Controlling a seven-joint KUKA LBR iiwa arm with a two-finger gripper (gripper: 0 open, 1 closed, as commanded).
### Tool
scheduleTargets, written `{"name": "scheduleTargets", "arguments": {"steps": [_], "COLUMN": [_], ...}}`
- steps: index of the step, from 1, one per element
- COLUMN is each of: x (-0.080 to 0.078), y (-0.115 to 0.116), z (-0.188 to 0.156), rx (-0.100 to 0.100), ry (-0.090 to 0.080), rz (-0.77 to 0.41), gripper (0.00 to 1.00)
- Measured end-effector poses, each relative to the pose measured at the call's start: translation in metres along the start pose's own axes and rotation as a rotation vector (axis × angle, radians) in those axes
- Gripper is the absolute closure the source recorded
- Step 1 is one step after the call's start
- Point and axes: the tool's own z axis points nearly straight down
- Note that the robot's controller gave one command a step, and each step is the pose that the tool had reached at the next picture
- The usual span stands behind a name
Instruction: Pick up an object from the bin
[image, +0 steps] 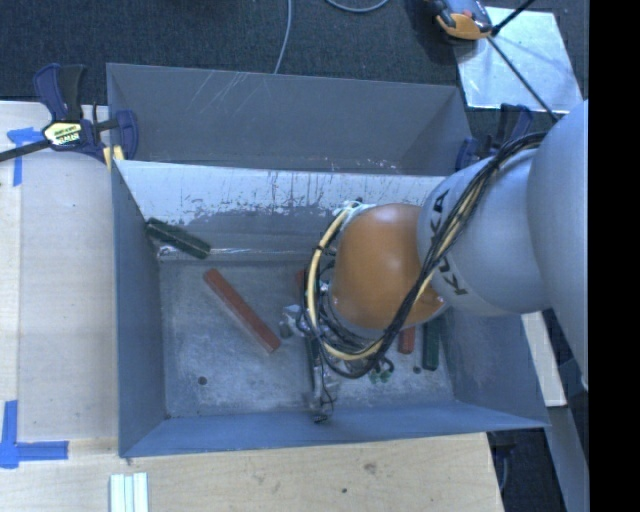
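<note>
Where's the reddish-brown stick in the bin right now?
The reddish-brown stick lies diagonally on the bin floor, left of centre, between the dark bar near the back-left corner and the gripper to its right.

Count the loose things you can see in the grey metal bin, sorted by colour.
Reddish-brown flat sticks: 2
Dark green sticks: 2
Total: 4 in sight; the arm may cover more.

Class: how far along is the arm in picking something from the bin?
Done: the hand sits low in the bin, by its front wall. In hand: nothing visibly held. Left: gripping and lifting; the reddish-brown stick and the dark pen at the back-left lie apart from it.
</note>
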Motion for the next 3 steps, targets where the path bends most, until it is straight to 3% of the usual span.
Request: {"name": "scheduleTargets", "arguments": {"steps": [1, 2, 3], "x": [-0.002, -0.007, -0.002], "y": [-0.063, -0.073, -0.043], "z": [-0.027, -0.005, 0.001], "rx": [0.004, 0.005, 0.006], "ry": [-0.002, -0.005, -0.006], "rz": [-0.088, -0.093, -0.312], "gripper": [0.0, 0.0, 0.0]}}
